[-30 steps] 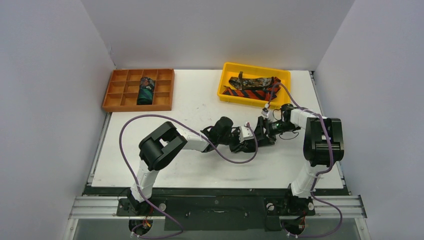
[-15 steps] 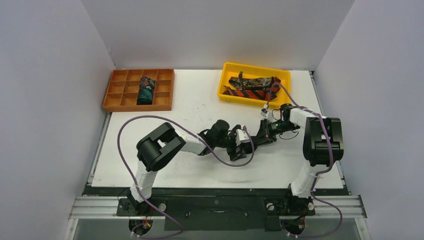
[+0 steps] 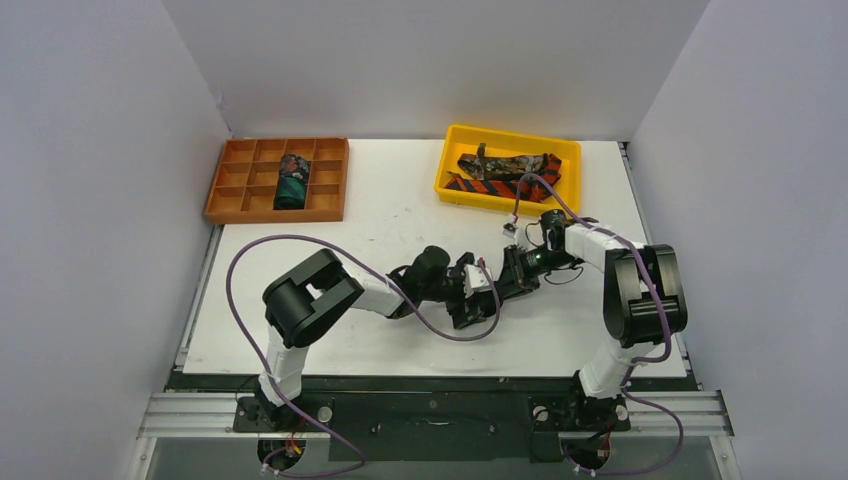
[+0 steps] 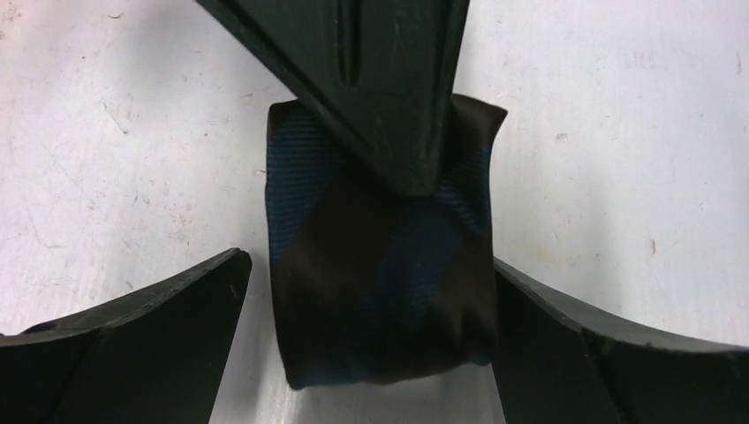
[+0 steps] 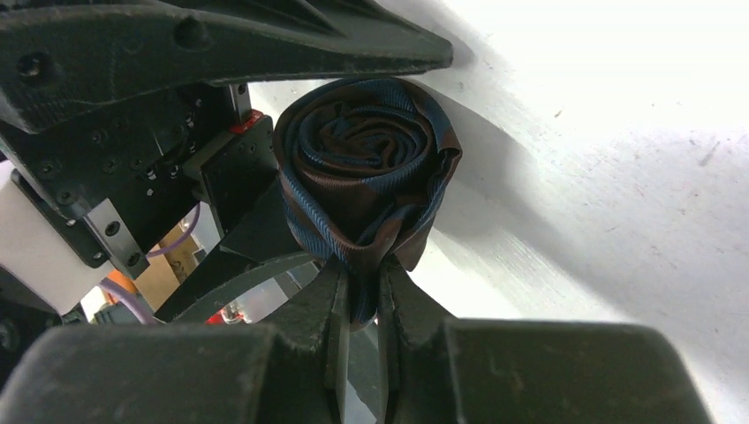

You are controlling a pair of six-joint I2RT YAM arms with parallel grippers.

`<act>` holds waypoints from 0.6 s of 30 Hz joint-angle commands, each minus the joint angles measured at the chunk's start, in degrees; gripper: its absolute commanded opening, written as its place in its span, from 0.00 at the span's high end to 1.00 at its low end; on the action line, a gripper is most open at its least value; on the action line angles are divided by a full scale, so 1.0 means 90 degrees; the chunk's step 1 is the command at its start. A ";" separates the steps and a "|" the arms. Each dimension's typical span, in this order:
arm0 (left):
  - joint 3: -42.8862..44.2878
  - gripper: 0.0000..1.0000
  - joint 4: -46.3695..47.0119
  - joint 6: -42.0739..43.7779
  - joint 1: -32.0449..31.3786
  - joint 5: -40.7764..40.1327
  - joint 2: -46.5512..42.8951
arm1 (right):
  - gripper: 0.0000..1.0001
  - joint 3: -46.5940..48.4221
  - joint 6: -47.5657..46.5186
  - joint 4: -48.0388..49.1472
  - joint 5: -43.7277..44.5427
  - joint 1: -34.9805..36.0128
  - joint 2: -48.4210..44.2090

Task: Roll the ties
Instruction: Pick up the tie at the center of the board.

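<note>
the top camera sits high above and behind the arm bases, far off, looking down over the whole table (image 3: 330, 340). the left wrist camera looks down past the left gripper (image 4: 369, 269), very near, onto the side of the rolled tie (image 4: 371, 221) between its fingers. the right wrist camera looks along the right gripper (image 5: 360, 283) at that roll's spiral end, equally near.

A scuffed white counter (image 3: 390, 215) carries an orange divided wooden tray (image 3: 268, 215) at its far left and a yellow rectangular plastic bin (image 3: 446, 165) further right, well apart.
</note>
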 commanded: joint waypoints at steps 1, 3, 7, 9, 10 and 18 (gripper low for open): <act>0.0180 0.03 0.0304 -0.0043 -0.0082 0.0045 0.0062 | 1.00 -0.0027 0.0269 0.0457 -0.0037 0.0129 -0.0450; 0.0194 0.02 0.0289 -0.0145 -0.0082 0.0089 0.0150 | 1.00 0.0026 0.0288 0.0488 -0.0122 0.0155 -0.0566; 0.0108 0.22 0.0132 -0.0202 -0.0081 0.0338 0.0013 | 1.00 0.0109 0.0549 0.0534 -0.0278 0.0166 -0.0770; 0.0021 0.38 0.0108 -0.0233 -0.0081 0.0452 -0.0154 | 1.00 0.0171 0.0633 0.0536 -0.0303 0.0202 -0.0859; -0.0041 0.48 0.0142 -0.0274 -0.0081 0.0469 -0.0216 | 1.00 0.0208 0.0664 0.0536 -0.0298 0.0219 -0.0887; 0.0042 0.94 -0.0386 -0.0338 -0.0101 0.0521 -0.0877 | 1.00 0.0269 0.0725 0.0516 -0.0029 0.0381 -0.1060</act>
